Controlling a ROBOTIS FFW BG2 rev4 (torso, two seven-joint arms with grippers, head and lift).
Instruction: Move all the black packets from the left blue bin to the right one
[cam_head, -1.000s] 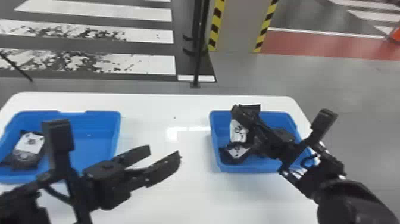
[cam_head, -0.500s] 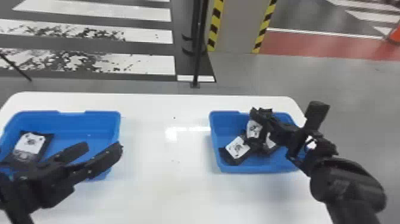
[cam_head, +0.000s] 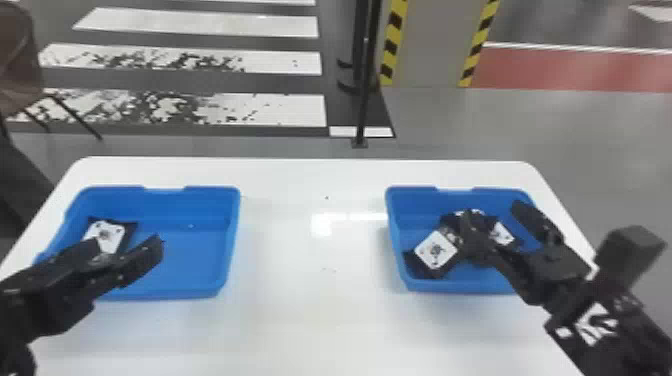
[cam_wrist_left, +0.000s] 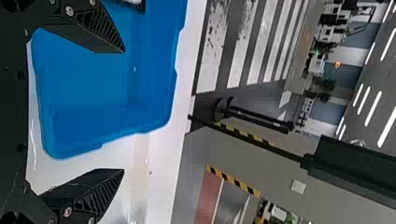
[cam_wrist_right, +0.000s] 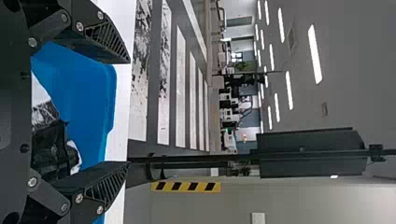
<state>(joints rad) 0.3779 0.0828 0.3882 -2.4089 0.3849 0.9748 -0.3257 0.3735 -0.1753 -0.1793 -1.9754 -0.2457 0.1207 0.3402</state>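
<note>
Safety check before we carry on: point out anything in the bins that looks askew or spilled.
Nothing looks spilled. Only the black packets in the right blue bin look untidy, lying at odd angles in an overlapping heap.

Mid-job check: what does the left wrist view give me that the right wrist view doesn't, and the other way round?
Left wrist view: the left gripper, open, the left blue bin, and a sliver of a black packet in it.

Right wrist view: the right gripper, open, the right blue bin, and black packets piled in it.

Both: the white table, painted floor stripes and ceiling lights.
</note>
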